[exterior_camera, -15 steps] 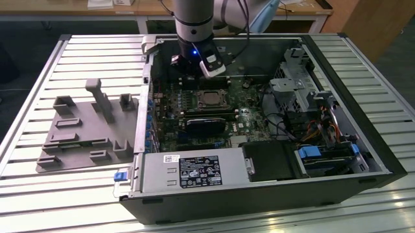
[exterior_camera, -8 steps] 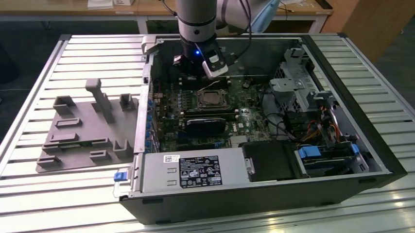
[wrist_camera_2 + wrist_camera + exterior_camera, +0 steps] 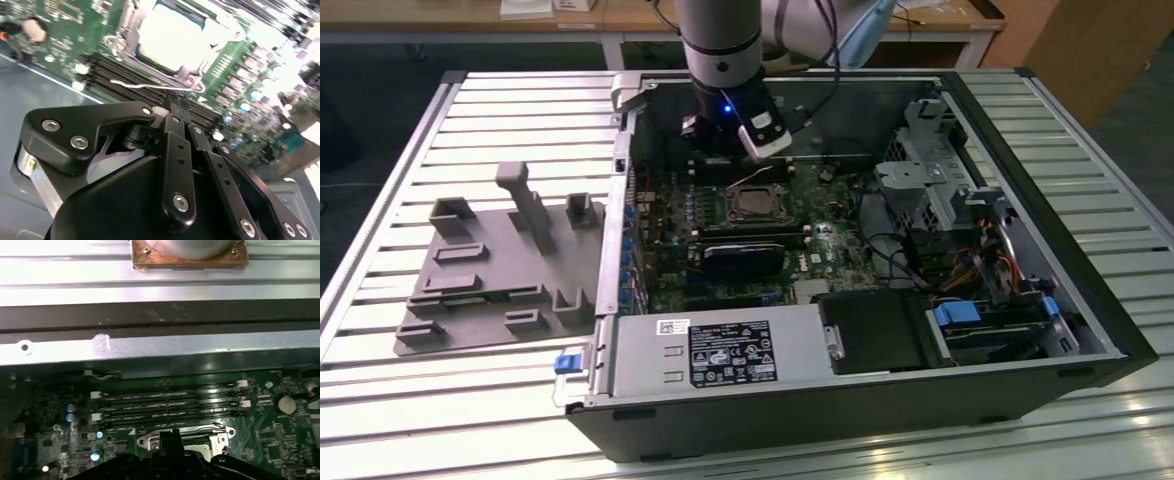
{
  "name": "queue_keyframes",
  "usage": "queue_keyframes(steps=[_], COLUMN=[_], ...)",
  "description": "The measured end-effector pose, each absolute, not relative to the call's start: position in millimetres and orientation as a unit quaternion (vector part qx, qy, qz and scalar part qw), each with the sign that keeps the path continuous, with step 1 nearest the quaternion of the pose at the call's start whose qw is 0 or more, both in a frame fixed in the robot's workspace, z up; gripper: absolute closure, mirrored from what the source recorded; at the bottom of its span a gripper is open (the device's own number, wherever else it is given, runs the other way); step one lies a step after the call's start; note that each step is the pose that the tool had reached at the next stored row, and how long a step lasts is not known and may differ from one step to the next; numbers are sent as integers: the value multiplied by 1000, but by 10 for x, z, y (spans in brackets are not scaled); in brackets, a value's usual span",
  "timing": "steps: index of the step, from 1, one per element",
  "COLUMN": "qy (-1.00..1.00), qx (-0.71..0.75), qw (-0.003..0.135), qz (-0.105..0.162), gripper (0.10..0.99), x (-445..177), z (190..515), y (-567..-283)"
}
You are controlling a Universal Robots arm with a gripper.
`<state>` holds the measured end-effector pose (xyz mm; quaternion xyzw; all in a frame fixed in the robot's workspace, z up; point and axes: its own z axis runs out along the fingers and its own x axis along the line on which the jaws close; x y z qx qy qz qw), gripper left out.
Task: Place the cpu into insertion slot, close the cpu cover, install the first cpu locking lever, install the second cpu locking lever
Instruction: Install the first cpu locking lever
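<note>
Reaching arm [image 3: 720,40]: stands in the open computer case [image 3: 761,425] at the wall opposite the power supply [image 3: 720,350]; its end hangs over the motherboard [image 3: 667,250] edge that runs along that wall
Gripper [image 3: 175,100]: clenched; the black fingertips [image 3: 172,104] are pressed together just beside a thin wire locking lever [image 3: 145,86]; they do not pinch the wire
Cpu [image 3: 170,37]: lies flat in the insertion slot [image 3: 730,207] with its pale metal top facing up; it is near the gripper, on the side of the memory slots [image 3: 165,407] away from the case wall
Cpu cover [image 3: 222,34]: a silver frame lying down flat around the cpu; the chip's top shows through its window
Locking lever: starts at a corner of the insertion slot; it runs along the slot's edge nearest the gripper, over the memory slots, with a hooked bend at one end
Memory slots: long dark rows side by side on the motherboard, between the insertion slot and the case wall where the arm stands; in the first wrist view the fingertips hang above the slot's edge next to them
Black block [image 3: 740,258]: on the motherboard just beside the insertion slot, on the side toward the power supply
Power supply: a grey box along the case edge opposite the arm; well apart from the gripper
Grey fixture plate [image 3: 494,270]: lies on the slatted table [image 3: 400,420] beside the case, on the exterior view's left; several upright grey posts stand on it
</note>
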<state>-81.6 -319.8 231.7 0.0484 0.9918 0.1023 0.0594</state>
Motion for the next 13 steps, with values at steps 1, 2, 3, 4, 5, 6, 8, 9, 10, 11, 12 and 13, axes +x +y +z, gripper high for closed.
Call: queue_keyframes(steps=[1,2,3,4,5,6,8,9,10,11,12,13], qy=[991,991,991,991,990,990,989,989,988,988,987,987], qx=[48,48,48,48,48,49,50,50,50,51,51,52], qw=[65,69,73,77,81,85,93,97,101,105,108,110], qz=[103,103,103,103,103,103,104,104,104,104,104,104], gripper=[984,984,984,984,984,984,984,984,984,984,984,984], x=[-816,-816,-815,-815,-816,-816,-816,-816,-816,-816,-815,-815], z=[2314,2310,2306,2302,2299,2296,2291,2289,2287,2284,2279,2274], y=[-3198,-3198,-3198,-3198,-3198,-3198,-3198,-3198,-3198,-3198,-3198,-3198])
